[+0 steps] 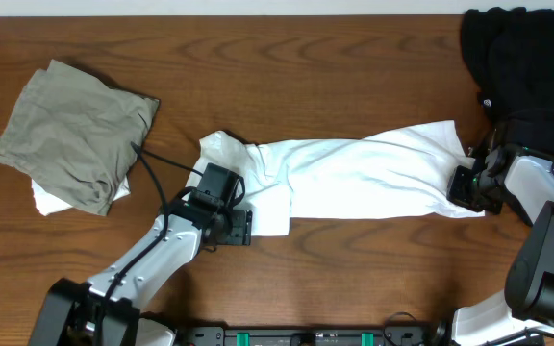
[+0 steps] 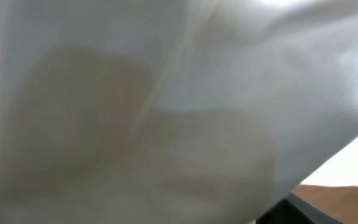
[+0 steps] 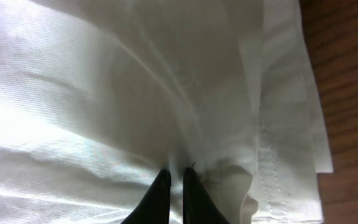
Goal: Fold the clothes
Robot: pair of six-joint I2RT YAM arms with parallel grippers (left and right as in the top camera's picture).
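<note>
White T-shirt [image 1: 373, 178] lay stretched along the table [image 1: 306, 58], one end pinched by the right end effector [image 3: 176, 177], seemingly to keep it taut, the other draped over the spread left end effector [image 1: 241, 227].

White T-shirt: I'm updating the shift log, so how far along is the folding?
Done: a khaki garment looks folded at far left. In hand: the white T-shirt lies as a long band; the right gripper pinches its right end, and the left gripper is at its left end. Remaining: folding it shorter, then the black garment heaped at top right.
</note>
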